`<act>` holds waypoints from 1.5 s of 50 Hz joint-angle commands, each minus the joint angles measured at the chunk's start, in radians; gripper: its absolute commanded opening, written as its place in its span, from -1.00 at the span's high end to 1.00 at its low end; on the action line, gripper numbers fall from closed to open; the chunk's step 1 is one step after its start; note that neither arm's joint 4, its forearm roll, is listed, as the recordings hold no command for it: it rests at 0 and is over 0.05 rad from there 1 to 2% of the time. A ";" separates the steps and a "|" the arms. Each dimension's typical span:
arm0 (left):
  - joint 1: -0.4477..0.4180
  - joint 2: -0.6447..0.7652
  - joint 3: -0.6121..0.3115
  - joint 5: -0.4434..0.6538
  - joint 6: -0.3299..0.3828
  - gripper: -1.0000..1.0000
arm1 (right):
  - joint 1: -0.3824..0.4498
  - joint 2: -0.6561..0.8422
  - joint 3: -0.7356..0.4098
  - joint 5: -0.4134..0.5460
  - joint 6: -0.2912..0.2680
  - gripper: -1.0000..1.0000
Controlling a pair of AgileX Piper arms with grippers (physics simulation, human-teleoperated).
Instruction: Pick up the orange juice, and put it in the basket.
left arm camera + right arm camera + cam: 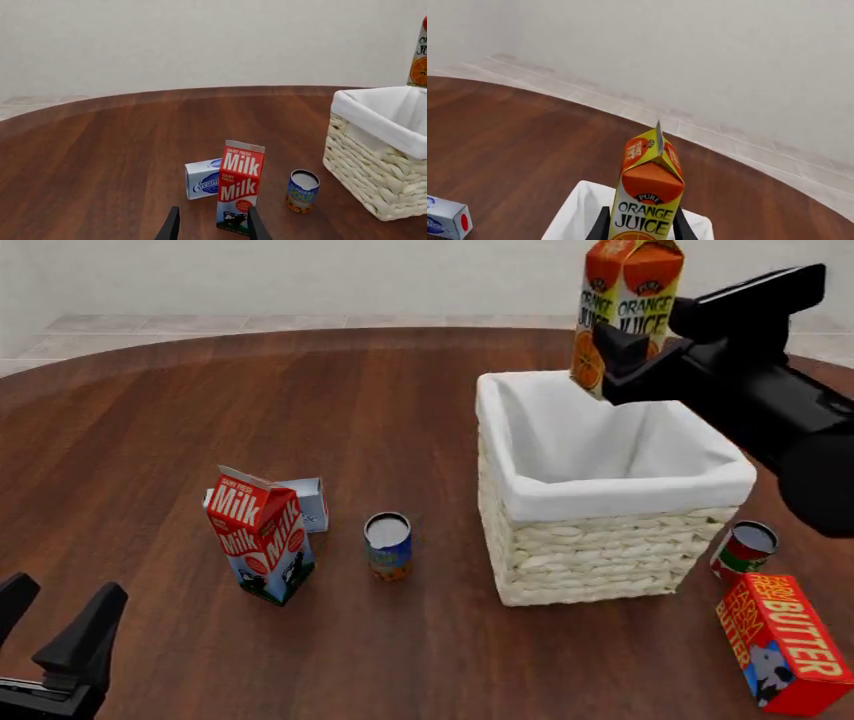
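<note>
The orange juice carton (625, 310) hangs upright above the far part of the basket (607, 550), held in my right gripper (617, 362), which is shut on its lower part. In the right wrist view the carton (647, 197) sits between the two fingers, with the basket's white liner (580, 215) below. The carton's edge also shows in the left wrist view (419, 60) above the basket (373, 180). My left gripper (54, 625) is open and empty, low at the near left, just short of the milk carton (240, 186).
A red-and-white milk carton (262, 537), a small white-and-blue box (307, 502) and a can (388, 546) stand left of the basket. A red can (743, 550) and a butter box (782, 643) lie right of it.
</note>
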 commanded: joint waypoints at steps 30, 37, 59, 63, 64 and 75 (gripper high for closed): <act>0.000 0.000 -0.002 0.001 -0.002 -1.00 | -0.019 0.155 0.136 -0.236 0.024 1.00; 0.003 0.000 -0.004 0.001 -0.003 -1.00 | -0.017 0.161 0.141 -0.240 0.026 1.00; -0.003 0.000 -0.001 0.000 -0.004 -1.00 | -0.019 0.169 0.164 -0.253 0.032 1.00; -0.002 0.000 -0.002 -0.001 -0.004 -1.00 | -0.018 0.168 0.165 -0.253 0.031 -1.00; -0.002 0.000 -0.002 0.000 -0.004 -1.00 | -0.018 0.168 0.166 -0.253 0.032 -1.00; -0.004 0.000 -0.001 -0.001 -0.004 -1.00 | -0.017 0.159 0.180 -0.258 0.037 -1.00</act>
